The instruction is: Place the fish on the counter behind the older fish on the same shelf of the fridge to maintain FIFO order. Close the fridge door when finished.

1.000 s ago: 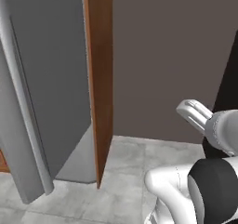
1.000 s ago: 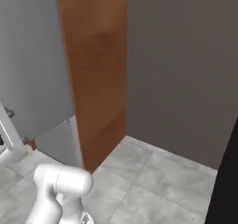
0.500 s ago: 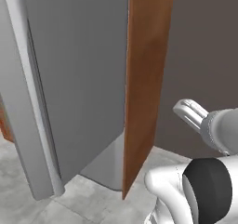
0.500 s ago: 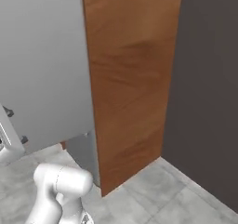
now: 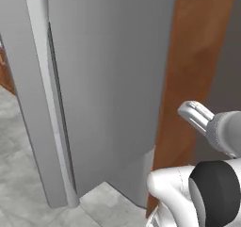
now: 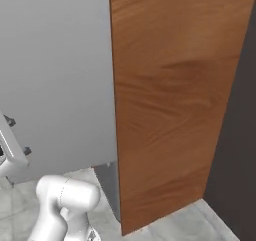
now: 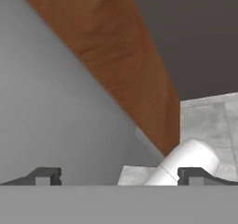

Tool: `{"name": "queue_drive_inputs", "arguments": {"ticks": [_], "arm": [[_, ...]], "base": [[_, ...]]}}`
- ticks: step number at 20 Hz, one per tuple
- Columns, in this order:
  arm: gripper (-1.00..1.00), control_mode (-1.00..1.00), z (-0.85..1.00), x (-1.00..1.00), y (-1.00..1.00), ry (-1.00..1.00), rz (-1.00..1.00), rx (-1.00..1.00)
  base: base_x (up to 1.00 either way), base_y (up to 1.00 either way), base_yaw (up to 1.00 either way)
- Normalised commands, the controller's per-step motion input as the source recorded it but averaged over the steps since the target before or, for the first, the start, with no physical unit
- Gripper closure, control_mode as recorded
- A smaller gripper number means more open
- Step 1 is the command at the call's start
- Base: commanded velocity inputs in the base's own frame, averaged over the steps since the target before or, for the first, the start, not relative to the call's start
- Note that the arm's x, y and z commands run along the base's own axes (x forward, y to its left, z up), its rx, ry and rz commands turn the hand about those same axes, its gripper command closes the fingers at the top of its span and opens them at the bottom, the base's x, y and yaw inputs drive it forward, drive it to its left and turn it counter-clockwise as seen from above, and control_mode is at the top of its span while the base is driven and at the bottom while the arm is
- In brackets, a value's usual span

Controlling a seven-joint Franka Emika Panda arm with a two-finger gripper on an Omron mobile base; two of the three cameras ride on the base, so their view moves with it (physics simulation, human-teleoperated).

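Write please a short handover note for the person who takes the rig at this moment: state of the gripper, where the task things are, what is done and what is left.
Gripper: open, nothing between the fingertips, seen in the hand view.
Fridge: the grey outer face of its open door fills the view close in front of the base, with a brown wooden panel to its right.
Fridge door: stands open at the left in the left base view, seen at an angle.
Fish, older fish, shelf and counter: cannot be placed from these views.
Done: cannot be judged from here.
Left: as far as can be seen, closing the door at least; check the shelf first.
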Motion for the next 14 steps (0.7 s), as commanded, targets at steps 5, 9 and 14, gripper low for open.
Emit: {"name": "queue_drive_inputs", "arguments": {"ticks": [5, 9, 14], "arm": [[-1.00, 1.00, 0.00, 0.00, 0.00, 0.00, 0.00, 0.00], [-1.00, 1.00, 0.00, 0.00, 0.00, 0.00, 0.00, 0.00], [-1.00, 1.00, 0.00, 0.00, 0.00, 0.00, 0.00, 0.00]], "base": [[0.71, -0.01, 0.33], [0.50, -0.10, 0.28], [0.47, -0.13, 0.27]]}}
